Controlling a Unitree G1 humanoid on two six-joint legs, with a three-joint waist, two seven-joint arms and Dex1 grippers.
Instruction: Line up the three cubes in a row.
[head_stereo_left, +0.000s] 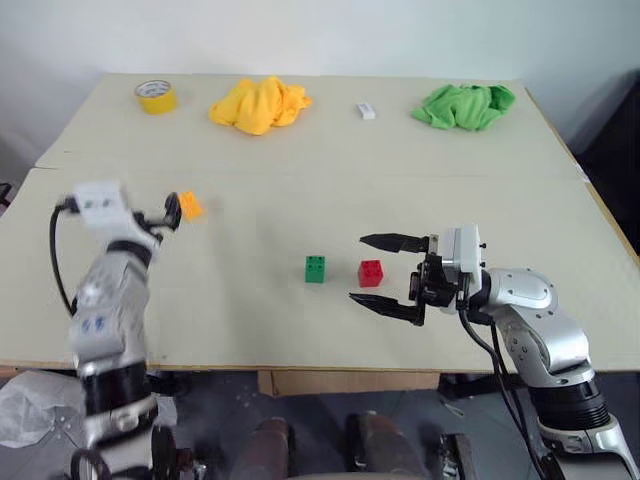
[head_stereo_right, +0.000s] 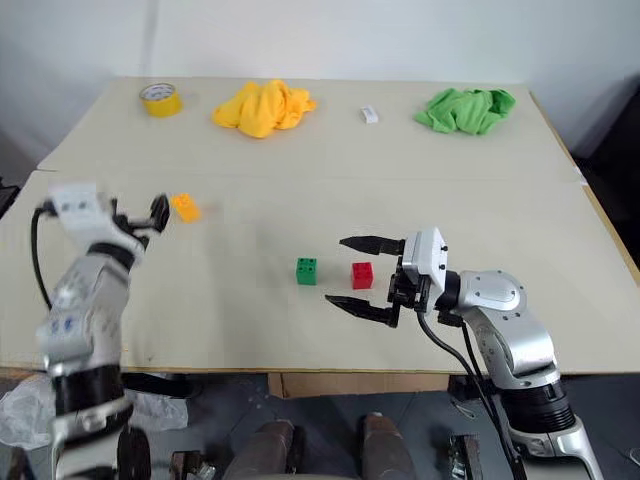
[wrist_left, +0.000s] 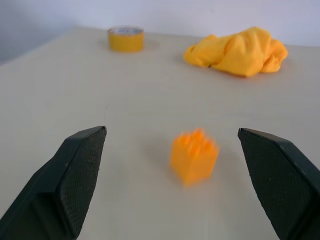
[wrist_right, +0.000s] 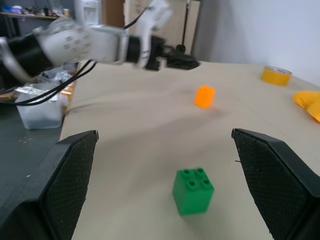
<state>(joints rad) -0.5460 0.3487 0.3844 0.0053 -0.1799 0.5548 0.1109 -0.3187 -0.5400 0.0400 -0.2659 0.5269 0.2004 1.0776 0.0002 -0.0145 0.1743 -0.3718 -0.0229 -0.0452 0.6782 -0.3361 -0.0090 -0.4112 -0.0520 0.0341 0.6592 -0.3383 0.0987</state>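
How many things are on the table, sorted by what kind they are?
Cubes: 3 (red cube, green cube, orange cube)
Cloths: 2 (yellow cloth, green cloth)
Tape roll: 1
White block: 1
Total: 7

Left gripper (head_stereo_left: 165, 215) motion-blurred, orange cube (wrist_left: 194, 156) soft — fingers (wrist_right: 272, 172) cut off by frame edge

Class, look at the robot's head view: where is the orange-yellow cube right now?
The orange-yellow cube sits on the table's left side, just in front of the open left gripper, well apart from the green cube and red cube near the middle.
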